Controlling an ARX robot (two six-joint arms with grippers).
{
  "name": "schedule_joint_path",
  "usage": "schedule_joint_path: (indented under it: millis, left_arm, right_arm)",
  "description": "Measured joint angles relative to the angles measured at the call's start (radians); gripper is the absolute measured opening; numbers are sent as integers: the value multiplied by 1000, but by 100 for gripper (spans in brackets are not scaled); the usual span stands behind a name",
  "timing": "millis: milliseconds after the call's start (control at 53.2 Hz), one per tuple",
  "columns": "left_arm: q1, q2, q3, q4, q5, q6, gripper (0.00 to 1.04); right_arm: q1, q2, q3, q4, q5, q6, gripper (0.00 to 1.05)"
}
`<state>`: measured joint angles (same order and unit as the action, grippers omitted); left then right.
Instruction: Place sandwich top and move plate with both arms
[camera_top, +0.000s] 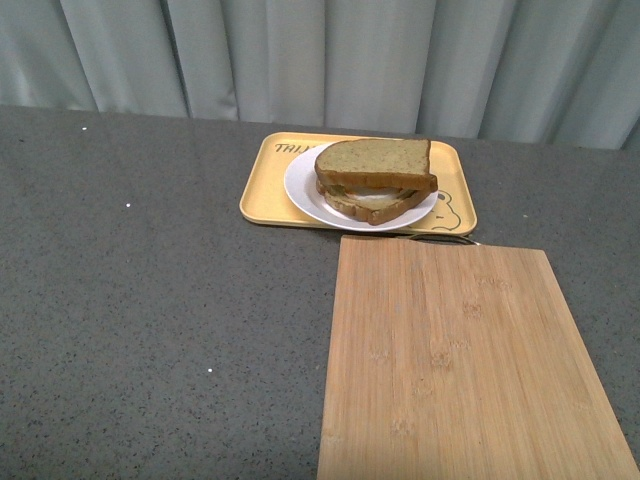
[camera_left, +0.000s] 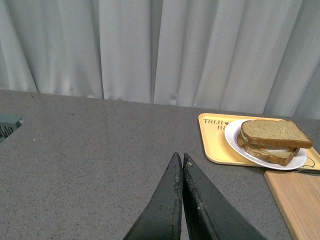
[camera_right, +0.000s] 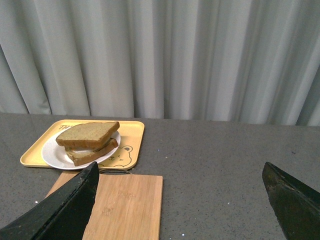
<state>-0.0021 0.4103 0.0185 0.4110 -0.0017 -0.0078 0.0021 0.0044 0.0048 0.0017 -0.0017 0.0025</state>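
The sandwich top (camera_top: 375, 159) is a brown speckled bread slice lying on a lower slice with white egg showing between them. The stack rests on the round white plate (camera_top: 303, 192), which stands on the yellow tray (camera_top: 262, 190). The same sandwich top (camera_left: 272, 133) and plate (camera_left: 231, 137) show in the left wrist view, and the sandwich top (camera_right: 89, 133) and plate (camera_right: 52, 156) in the right wrist view. My left gripper (camera_left: 180, 157) is shut with nothing in it, well short of the tray. My right gripper (camera_right: 180, 170) is open and empty, back from the board. Neither arm appears in the front view.
A bamboo cutting board (camera_top: 465, 360) lies in front of the tray, its metal handle loop by the tray's near edge. The grey speckled tabletop (camera_top: 150, 300) spreads to the left. A pale curtain (camera_top: 320, 60) hangs behind. A green grille (camera_left: 7, 125) sits at the table's edge.
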Motion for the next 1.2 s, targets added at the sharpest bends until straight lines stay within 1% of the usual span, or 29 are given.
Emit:
schedule_joint_path:
  millis: [488, 638, 751, 939, 958, 1108, 1202]
  left_arm:
    - [0, -201, 0, -198, 0, 0, 4]
    - [0, -234, 0, -231, 0, 0, 4]
    - [0, -364, 0, -394, 2, 0, 4]
    - [0, -404, 0, -409, 2, 0, 4]
    - [0, -404, 0, -409, 2, 0, 5]
    - [0, -405, 0, -409, 2, 0, 43]
    - [0, -405, 0, -409, 2, 0, 59]
  right_arm:
    - [0, 0, 0, 0, 0, 0, 95]
    - [0, 0, 0, 0, 0, 0, 95]
    - [0, 0, 0, 0, 0, 0, 95]
    - [0, 0, 0, 0, 0, 0, 95]
    - [0, 0, 0, 0, 0, 0, 95]
    - [0, 0, 0, 0, 0, 0, 95]
    - [0, 0, 0, 0, 0, 0, 95]
